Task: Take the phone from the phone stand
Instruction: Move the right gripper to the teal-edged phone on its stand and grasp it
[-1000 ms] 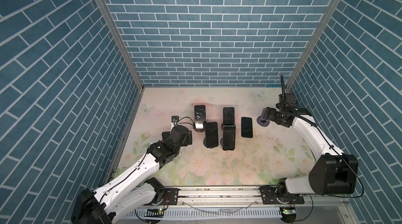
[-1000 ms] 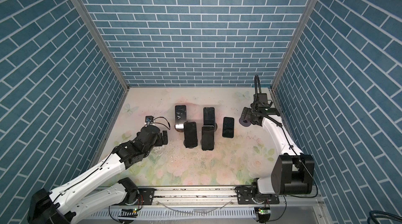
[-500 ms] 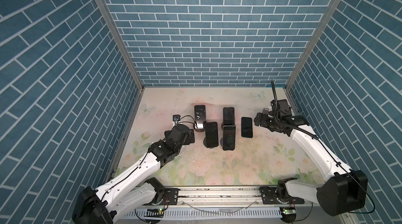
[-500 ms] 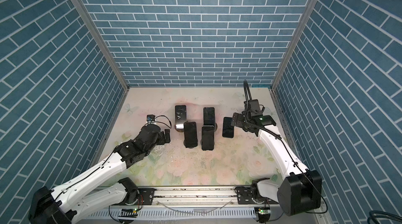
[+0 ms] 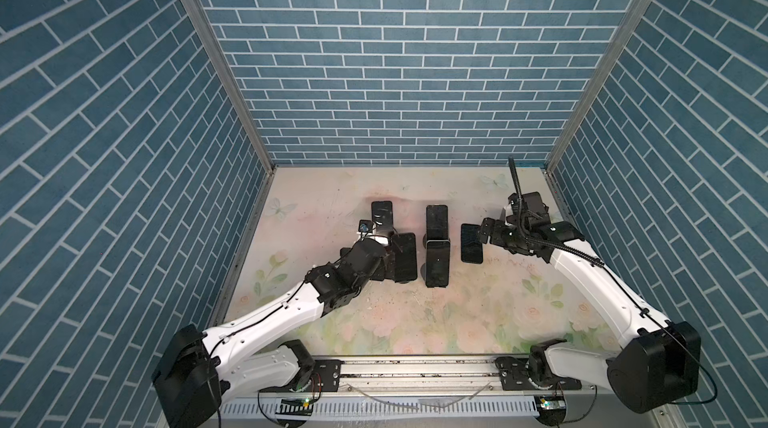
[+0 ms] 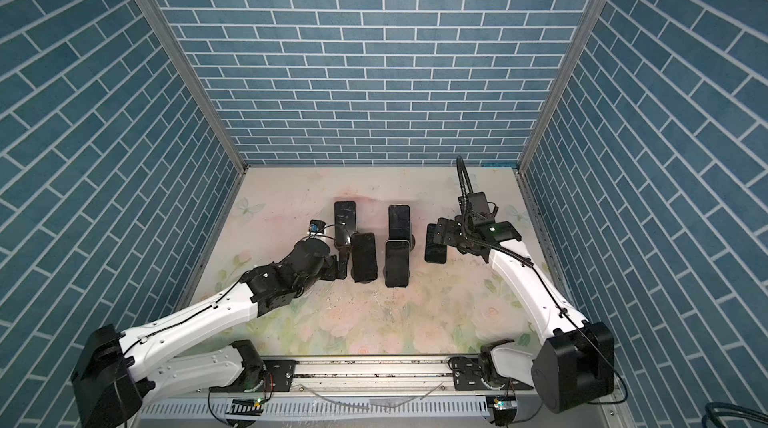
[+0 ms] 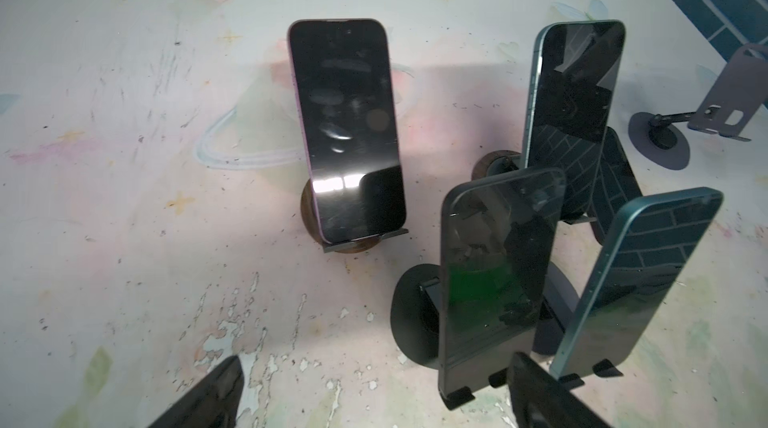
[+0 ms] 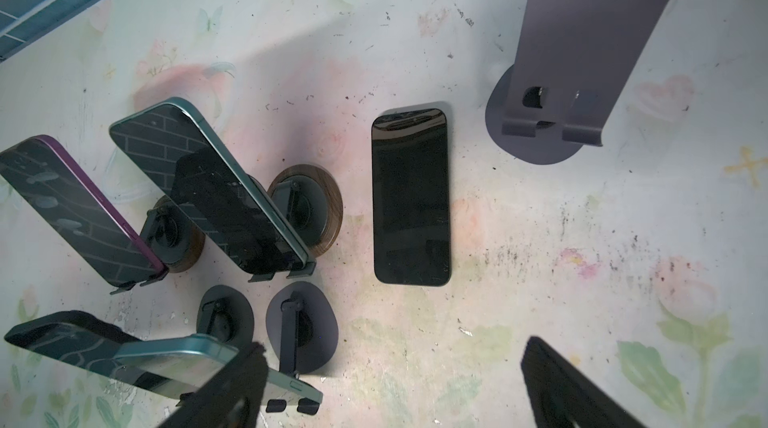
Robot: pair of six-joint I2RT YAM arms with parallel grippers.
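Right gripper (image 8: 392,347), wide and empty, has swung in from bench (image 5: 324,197) right edge, now above flat phone (image 8: 410,197). Left gripper (image 7: 374,361), wide, has crept beside phone (image 7: 494,280) on stand (image 7: 409,313), left of centre. Grasp looks next.

Top views: diffuse light is falling from overhead; I am seeing the bench (image 5: 374,322) brightly and evenly lit, with only faint, soft shadows lying behind the standing phones (image 5: 436,222). The wide lens is splaying the brick walls (image 5: 395,72) outward toward the frame edges. Left wrist view: a white glare patch is sitting low on the purple-edged phone (image 7: 347,130), smudges are catching light, and the left hand (image 7: 374,399) is showing fingers (image 7: 208,399) dark and out of focus. Right wrist view: a broad diagonal shadow is crossing the bench, tilted screens (image 8: 208,184) are mirroring brickwork, and the right hand (image 8: 399,392) is blurring at the frame edge.
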